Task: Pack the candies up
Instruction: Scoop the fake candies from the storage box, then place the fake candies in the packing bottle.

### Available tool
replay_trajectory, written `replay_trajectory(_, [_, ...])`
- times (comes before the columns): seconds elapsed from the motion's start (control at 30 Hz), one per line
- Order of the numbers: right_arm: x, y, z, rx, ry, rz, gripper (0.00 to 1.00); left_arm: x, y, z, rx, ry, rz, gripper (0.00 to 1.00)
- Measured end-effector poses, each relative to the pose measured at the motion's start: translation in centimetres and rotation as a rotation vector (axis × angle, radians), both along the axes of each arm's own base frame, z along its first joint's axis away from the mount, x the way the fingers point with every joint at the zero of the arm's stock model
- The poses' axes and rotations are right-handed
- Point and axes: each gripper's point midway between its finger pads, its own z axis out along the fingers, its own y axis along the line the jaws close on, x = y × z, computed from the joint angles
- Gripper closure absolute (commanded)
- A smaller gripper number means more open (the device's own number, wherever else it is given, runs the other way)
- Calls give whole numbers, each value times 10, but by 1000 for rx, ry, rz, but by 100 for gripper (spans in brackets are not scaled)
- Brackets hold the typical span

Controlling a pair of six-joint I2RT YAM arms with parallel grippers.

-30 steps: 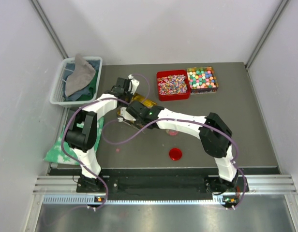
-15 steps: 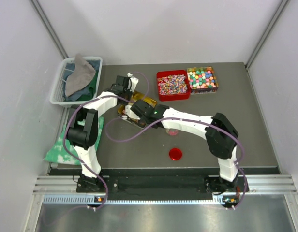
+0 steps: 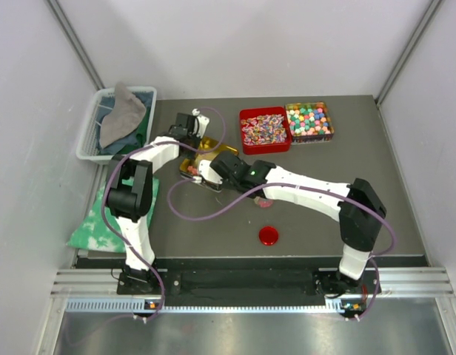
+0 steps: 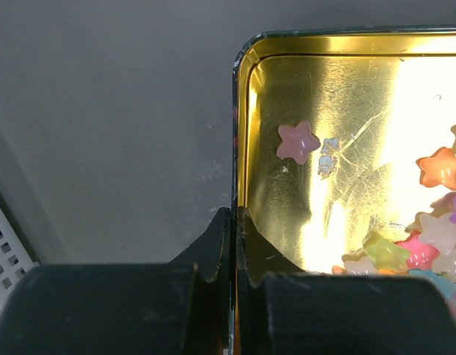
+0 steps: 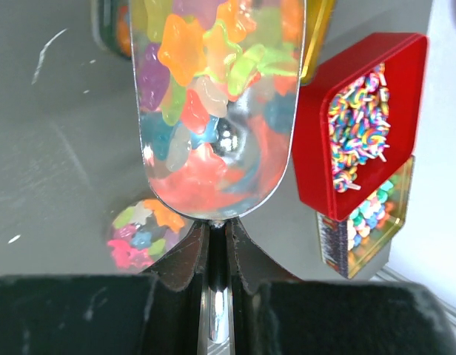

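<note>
My left gripper (image 4: 233, 218) is shut on the left rim of a gold tin (image 4: 246, 111). Star-shaped candies (image 4: 428, 222) are piled at the tin's right side, and one pink star (image 4: 297, 142) lies alone. My right gripper (image 5: 217, 225) is shut on the handle of a metal scoop (image 5: 213, 111) heaped with star candies. The scoop hangs above the table beside a small clear jar (image 5: 143, 231) that holds more stars. In the top view both grippers meet at the gold tin (image 3: 206, 151), left of centre.
A red box (image 3: 264, 129) of striped candies and a tin of pastel balls (image 3: 309, 122) stand at the back. A red round lid (image 3: 269, 235) lies near the front. A white basket (image 3: 91, 140) with a grey cloth and a green cloth (image 3: 87, 225) sit at the left.
The right arm has stretched out, its elbow swinging to the right, while its gripper stays at the gold tin. The left gripper has shifted slightly back with the tin.
</note>
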Motion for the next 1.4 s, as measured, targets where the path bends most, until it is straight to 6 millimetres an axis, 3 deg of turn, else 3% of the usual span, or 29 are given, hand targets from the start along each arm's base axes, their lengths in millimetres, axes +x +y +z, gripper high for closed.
replay_trajectory(0.13, [-8, -3, -4, -4, 32, 19, 100, 4, 1, -4, -3, 5, 2, 81])
replay_trajectory(0.17, [-9, -4, -3, -3, 38, 23, 100, 6, 1, -5, -3, 7, 3, 67])
replay_trajectory(0.23, [-12, -5, 2, 11, 47, 32, 100, 7, 3, -9, 4, 11, 8, 58])
replay_trajectory(0.27, [-14, -6, 5, 19, 51, 36, 100, 8, 4, -9, 5, 12, 9, 47])
replay_trajectory(0.43, [-20, -13, 26, 68, 64, 54, 100, 12, 9, -6, 1, 4, 25, 39])
replay_trajectory(0.5, [-23, -19, 35, 85, 70, 59, 100, 15, 10, -3, -1, -6, 28, 28])
replay_trajectory(0.7, [-27, -51, 66, 120, 68, 56, 100, 23, 13, 7, -10, -29, 41, 21])
replay_trajectory(0.93, [-29, -121, 89, 112, 36, -18, 100, 24, 17, 16, -27, -30, 52, 9])
replay_trajectory(1.03, [-34, -146, 85, 82, 31, -42, 100, 18, 17, 25, -39, -25, 48, 2])
replay_trajectory(1.13, [-42, -165, 72, 25, 36, -44, 100, 14, 14, 42, -60, -33, 34, 1])
replay_trajectory(1.3, [-49, -181, 46, -76, 63, -31, 100, 7, 7, 73, -104, -60, 2, 1])
replay_trajectory(1.4, [-49, -187, 42, -120, 64, -23, 100, 0, 5, 88, -118, -72, -10, 1])
